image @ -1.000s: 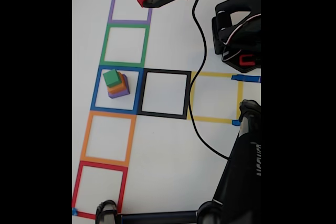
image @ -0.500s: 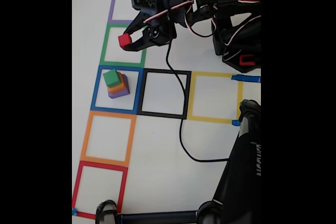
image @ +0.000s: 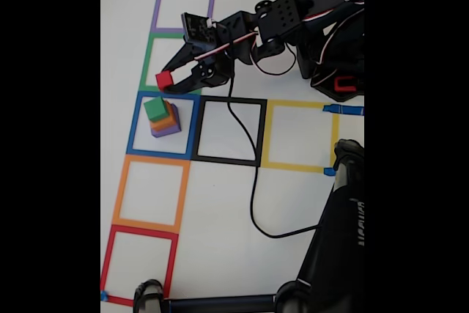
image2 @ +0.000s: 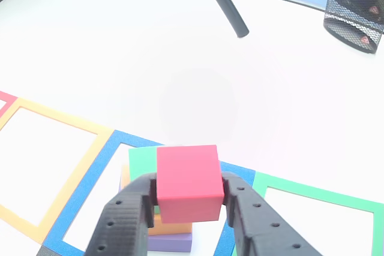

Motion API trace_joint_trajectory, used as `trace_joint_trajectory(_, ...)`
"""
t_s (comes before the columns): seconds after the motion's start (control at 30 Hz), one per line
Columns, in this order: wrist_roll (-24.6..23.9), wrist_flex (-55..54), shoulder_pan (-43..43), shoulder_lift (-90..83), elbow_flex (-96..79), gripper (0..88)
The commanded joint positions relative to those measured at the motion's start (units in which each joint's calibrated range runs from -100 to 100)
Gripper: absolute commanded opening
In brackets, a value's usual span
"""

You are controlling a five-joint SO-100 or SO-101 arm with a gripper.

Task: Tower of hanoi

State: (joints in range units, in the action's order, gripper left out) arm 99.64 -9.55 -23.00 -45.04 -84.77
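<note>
In the other view, the gripper (image2: 189, 208) sits nearest the lens, its two black ribbed fingers (image2: 123, 223) clamped on the sides of the red cube (image2: 187, 181), which hangs clear of the table. Just beyond and below it stands the stack: the green cube (image2: 141, 163) on top, the orange cube (image2: 171, 228) under it and the purple cube (image2: 171, 243) at the bottom, all inside the blue tape square (image2: 114, 154). Further off lie the green tape square (image2: 312, 199) to the right, the orange tape square (image2: 57, 125) to the left, then bare white table (image2: 180, 58), the end of a dark rod and a mesh pen holder (image2: 354, 1) at the far corner.

In the fixed view, the red cube (image: 164, 80) has travelled a long way in one second: from over the purple tape square (image: 185, 5) at the top, down across the green tape square (image: 154, 53), to just above the upper edge of the blue tape square (image: 163, 125). The gripper (image: 170, 78) has kept its hold throughout, and the stack (image: 163, 117) has not shifted.

That suggests the carry is almost over. The red cube is near the stack but not yet above the green cube (image: 155, 108); a little more travel and a gentle descent should cap the tower. The landing face is small, so an off-centre release could tip the red cube off.
</note>
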Motion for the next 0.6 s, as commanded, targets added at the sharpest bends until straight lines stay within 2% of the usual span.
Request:
trace_joint_trajectory(0.0,0.4,-6.2,-1.5,5.8,2.6,0.9)
trace_joint_trajectory(0.57,0.4,-13.6,-3.4,24.3,14.6,0.9)
